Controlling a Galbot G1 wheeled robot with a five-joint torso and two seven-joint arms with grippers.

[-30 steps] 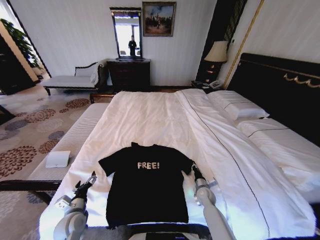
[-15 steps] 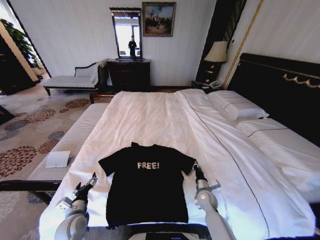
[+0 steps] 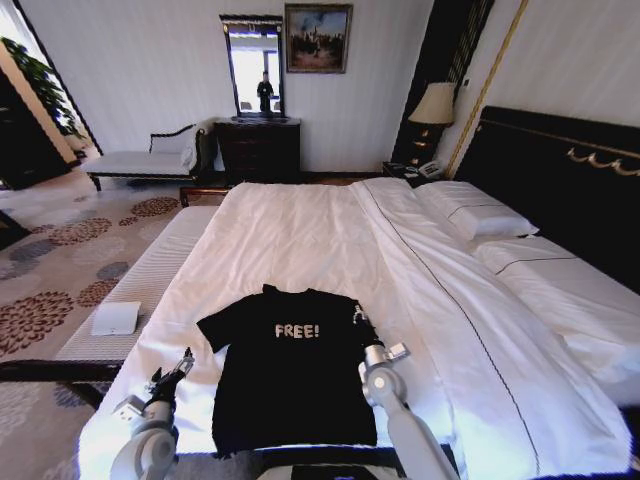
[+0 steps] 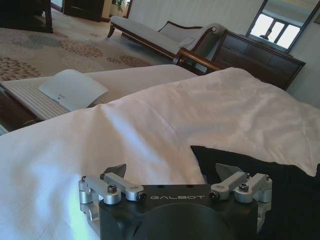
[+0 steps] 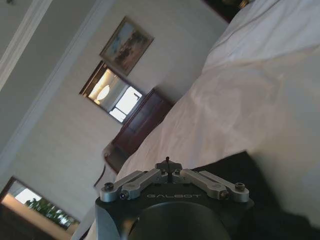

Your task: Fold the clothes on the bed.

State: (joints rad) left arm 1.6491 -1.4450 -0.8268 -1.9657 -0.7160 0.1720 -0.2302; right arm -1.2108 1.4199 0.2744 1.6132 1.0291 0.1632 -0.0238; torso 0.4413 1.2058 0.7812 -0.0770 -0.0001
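Note:
A black T-shirt (image 3: 290,385) printed "FREE!" lies flat, face up, on the white bed (image 3: 300,240) near its front edge. My right gripper (image 3: 358,318) is over the shirt's right sleeve. In the right wrist view its jaws are closed together (image 5: 167,163) above black cloth (image 5: 272,200), seemingly pinching the sleeve. My left gripper (image 3: 183,360) hovers over the white sheet just left of the shirt's lower side. It stands open (image 4: 171,170) with nothing between its fingers, and the shirt's edge (image 4: 280,190) lies close beside it.
A padded bench (image 3: 150,280) with a flat white object (image 3: 116,318) runs along the bed's left side. Pillows (image 3: 470,215) and the dark headboard (image 3: 560,170) are to the right. A chaise (image 3: 150,160), dresser (image 3: 258,148) and lamp (image 3: 435,103) stand beyond.
My right gripper has moved left and inward over the shirt, and the right sleeve has shifted inward with it. The left arm has stayed still.

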